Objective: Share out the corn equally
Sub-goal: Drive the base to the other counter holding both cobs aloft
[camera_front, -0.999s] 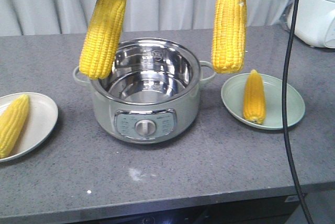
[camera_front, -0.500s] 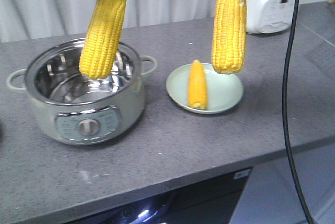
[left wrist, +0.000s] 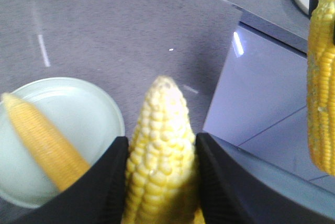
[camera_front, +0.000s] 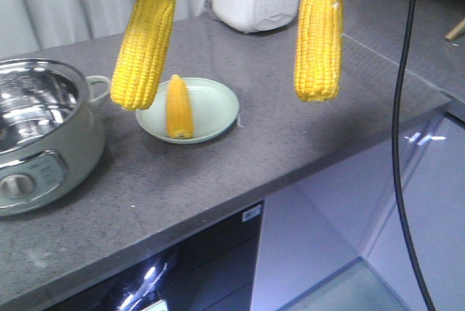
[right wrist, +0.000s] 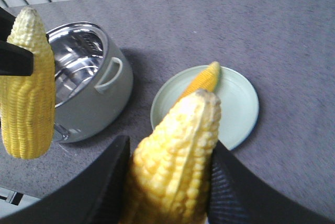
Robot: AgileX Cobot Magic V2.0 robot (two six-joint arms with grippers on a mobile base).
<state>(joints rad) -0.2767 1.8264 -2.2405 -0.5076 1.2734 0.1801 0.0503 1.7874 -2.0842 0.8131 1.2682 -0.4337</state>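
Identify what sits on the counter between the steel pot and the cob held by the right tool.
A pale green plate with one corn cob lying on it, shown in the front-facing view.

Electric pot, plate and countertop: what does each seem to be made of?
Electric pot: inside looks like polished stainless steel, given mirror reflections; pale green shell is glossy, painted metal or plastic, unclear. Plate: pale green, smooth, soft sheen, probably glazed ceramic, possibly melamine. Countertop: grey, finely speckled, faint sheen, likely stone or quartz composite.
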